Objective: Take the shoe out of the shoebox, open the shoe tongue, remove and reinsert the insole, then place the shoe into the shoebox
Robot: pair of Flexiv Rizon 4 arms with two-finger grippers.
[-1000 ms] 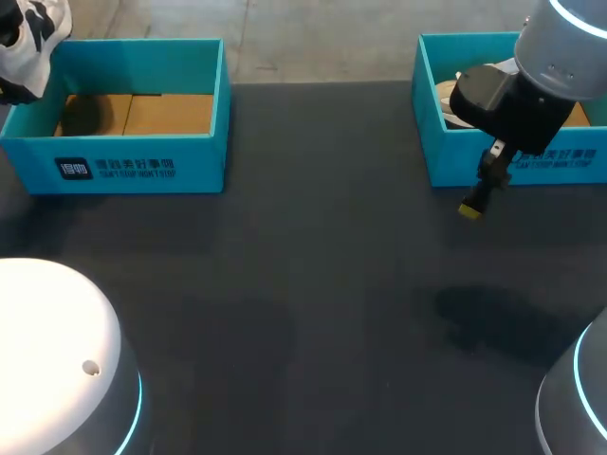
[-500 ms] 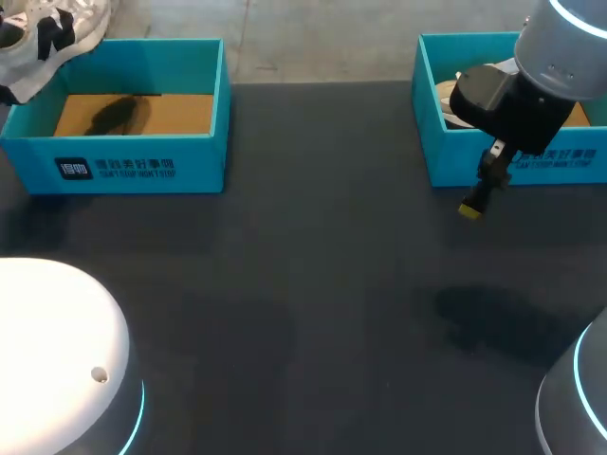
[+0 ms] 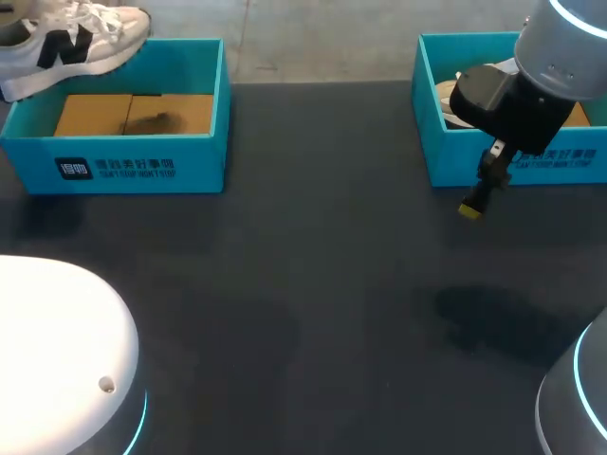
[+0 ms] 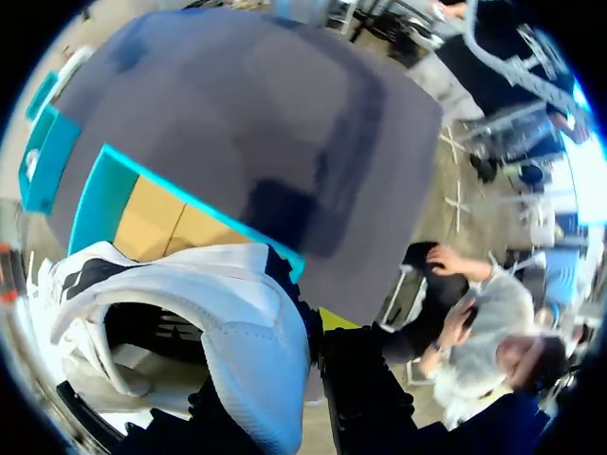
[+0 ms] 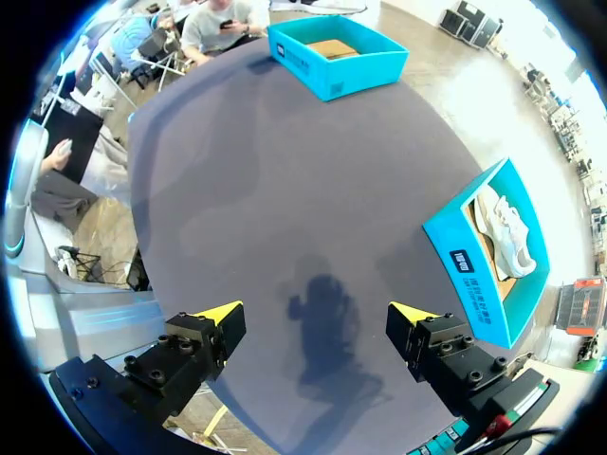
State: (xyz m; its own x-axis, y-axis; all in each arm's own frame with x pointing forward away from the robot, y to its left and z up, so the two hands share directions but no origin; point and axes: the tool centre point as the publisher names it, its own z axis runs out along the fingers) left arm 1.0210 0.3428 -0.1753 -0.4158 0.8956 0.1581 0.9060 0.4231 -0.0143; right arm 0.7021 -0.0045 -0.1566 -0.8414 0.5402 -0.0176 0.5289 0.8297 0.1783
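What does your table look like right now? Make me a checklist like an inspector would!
surface: dark table, bare in the middle
job's things: white shoe held in the air over the left shoebox, which shows only its cardboard floor; the right shoebox holds a second shoe
clutter: nothing seen
grippers: left gripper shut on the white shoe; right gripper open, empty, above the table in front of the right shoebox
cables: nothing seen on the table
surroundings: nothing seen reaching over the table
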